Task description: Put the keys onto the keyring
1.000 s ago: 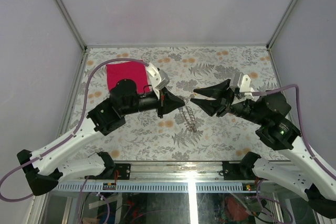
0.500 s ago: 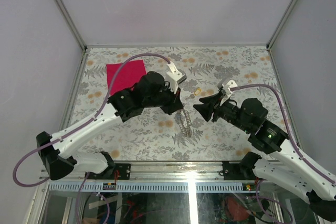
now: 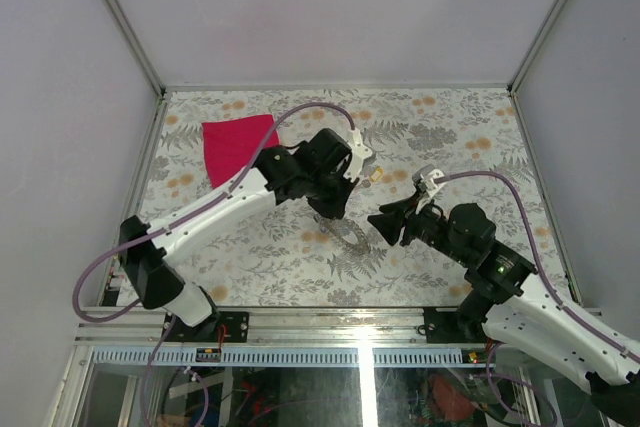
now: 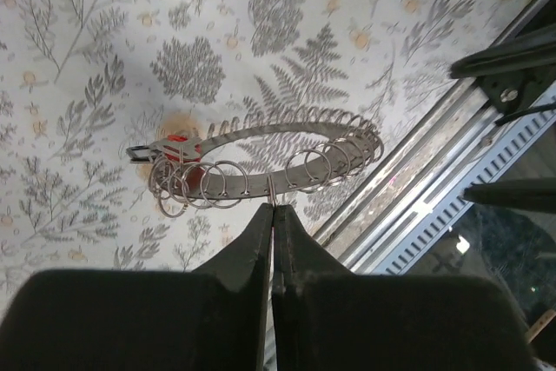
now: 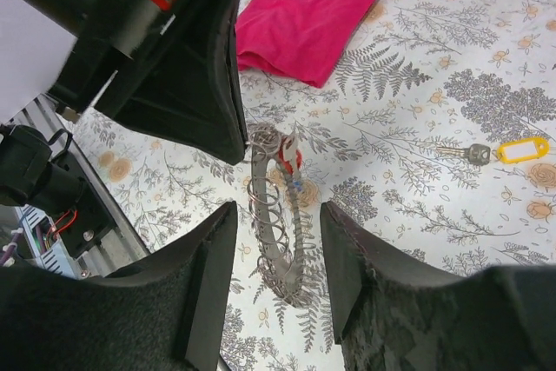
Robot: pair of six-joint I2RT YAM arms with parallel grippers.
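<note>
Metal keyring (image 4: pixel 280 132) pinched by left gripper (image 4: pixel 272 208), arm reaching forward; right gripper (image 5: pixel 278 212) parted, angled toward it.

The left arm (image 3: pixel 200 217) reaches diagonally from the near-left corner toward the middle. The left gripper (image 4: pixel 272 208) is angled downward with its two fingers pressed tightly together. The right arm (image 3: pixel 530 302) stretches in from the near right. The right gripper (image 5: pixel 278 215) points at the left one, its fingers parted.
</note>
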